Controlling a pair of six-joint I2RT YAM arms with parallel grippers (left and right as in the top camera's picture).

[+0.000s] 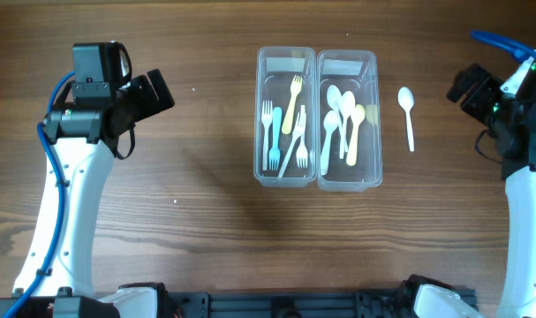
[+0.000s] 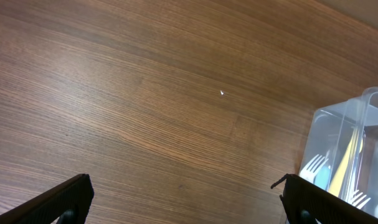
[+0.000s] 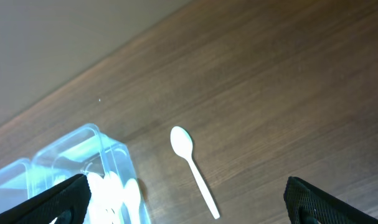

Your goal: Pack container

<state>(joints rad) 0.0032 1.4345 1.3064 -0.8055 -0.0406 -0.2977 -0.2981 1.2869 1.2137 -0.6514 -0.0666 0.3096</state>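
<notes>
Overhead: white spoon lies just right of spoon container, long axis near-far, bowl far; right gripper nearer, further right, fingers apart; left gripper likewise.

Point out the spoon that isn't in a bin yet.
The white spoon lying alone on the table, just right of the spoon bin; all other spoons lie inside it.

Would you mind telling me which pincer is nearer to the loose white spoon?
Right. The right pincer is high up, to the right of the white spoon; the left pincer is far off, beyond both containers.
</notes>
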